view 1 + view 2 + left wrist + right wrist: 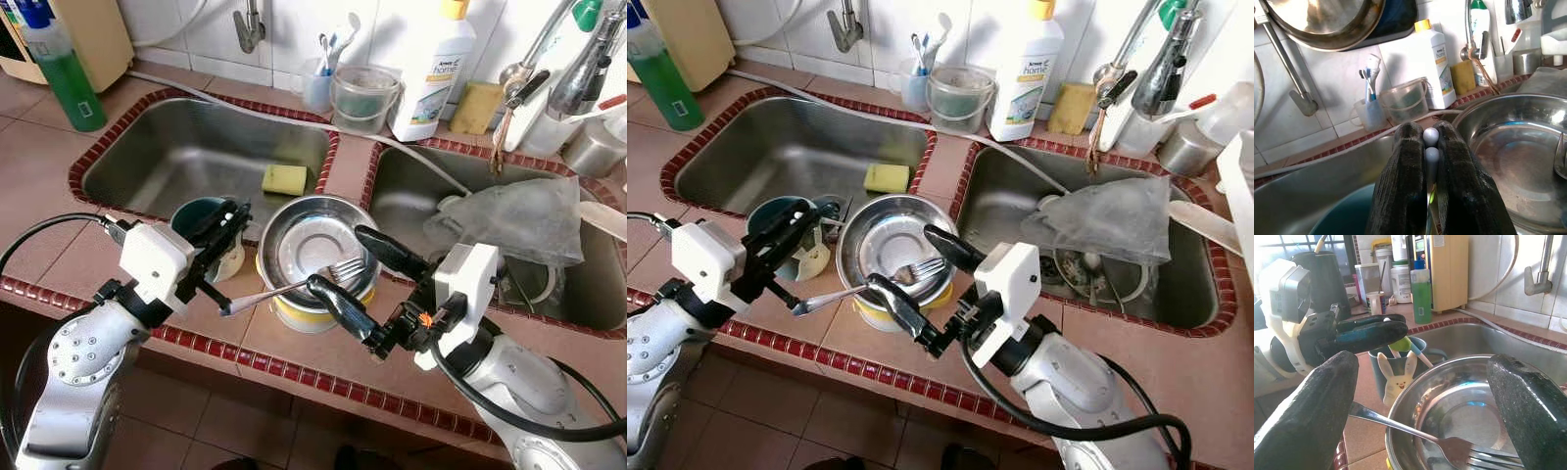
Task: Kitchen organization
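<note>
A: Fork (294,283) location?
B: Tines inside steel bowl (312,242), handle overhanging the desk (294,343).
A: Tools?
B: Left tool (228,227) clenched on spoon handles above teal mug (784,235); right tool (351,266) released, straddling the bowl.

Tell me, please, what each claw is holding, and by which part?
The left claw pinches two white-tipped utensil handles at their tops, above the teal mug. The right claw is open, holding nothing.

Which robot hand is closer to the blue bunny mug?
Left. The left gripper is right over the blue mug, fingers shut on utensil handles standing in it. The right gripper is further off, open around the steel bowl beside the mug.
</note>
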`<state>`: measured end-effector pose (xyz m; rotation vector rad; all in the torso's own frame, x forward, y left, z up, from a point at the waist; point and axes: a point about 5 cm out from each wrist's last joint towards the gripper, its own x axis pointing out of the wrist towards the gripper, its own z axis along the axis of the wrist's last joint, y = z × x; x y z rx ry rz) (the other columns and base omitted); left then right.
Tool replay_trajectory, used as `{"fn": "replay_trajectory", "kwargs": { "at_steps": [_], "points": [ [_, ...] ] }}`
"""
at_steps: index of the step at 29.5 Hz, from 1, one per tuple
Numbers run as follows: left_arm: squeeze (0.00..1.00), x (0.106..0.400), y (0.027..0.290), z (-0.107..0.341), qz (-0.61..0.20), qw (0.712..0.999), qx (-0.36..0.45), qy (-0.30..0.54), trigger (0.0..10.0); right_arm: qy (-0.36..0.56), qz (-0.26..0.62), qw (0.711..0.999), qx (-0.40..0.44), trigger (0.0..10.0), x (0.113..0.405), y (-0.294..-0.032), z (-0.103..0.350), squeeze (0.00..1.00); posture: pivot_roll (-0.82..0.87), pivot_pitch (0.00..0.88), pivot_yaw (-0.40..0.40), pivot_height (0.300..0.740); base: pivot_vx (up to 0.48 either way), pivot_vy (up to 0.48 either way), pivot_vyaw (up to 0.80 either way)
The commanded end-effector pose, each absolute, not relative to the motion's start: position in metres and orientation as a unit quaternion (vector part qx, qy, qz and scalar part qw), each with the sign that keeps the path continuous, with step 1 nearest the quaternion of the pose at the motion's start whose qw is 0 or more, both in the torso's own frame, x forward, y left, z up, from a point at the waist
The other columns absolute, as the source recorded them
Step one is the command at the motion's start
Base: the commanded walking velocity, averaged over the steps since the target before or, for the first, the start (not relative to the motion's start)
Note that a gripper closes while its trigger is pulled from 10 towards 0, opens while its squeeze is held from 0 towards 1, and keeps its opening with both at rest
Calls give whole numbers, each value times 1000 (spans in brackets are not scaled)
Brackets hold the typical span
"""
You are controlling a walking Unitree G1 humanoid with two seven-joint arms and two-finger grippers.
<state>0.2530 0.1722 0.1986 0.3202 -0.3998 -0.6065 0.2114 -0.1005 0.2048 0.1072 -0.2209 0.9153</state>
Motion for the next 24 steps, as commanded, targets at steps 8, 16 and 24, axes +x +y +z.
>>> {"fn": "replay_trajectory", "kwargs": {
  "at_steps": [8,16,24],
  "points": [
    [0,251,178,203,-316,914,170,-187,0,-109,446,887,49,10000,211,-99,206,0,-32,165,-13,740,0,0,0],
    [0,250,180,206,-332,909,175,-182,0,-108,447,886,50,10000,212,-99,205,0,-19,168,-13,740,0,0,0],
    [0,248,182,210,-363,899,174,-174,0,-108,449,885,50,10000,213,-98,205,0,-16,170,-13,740,0,0,0]
  ]
}}
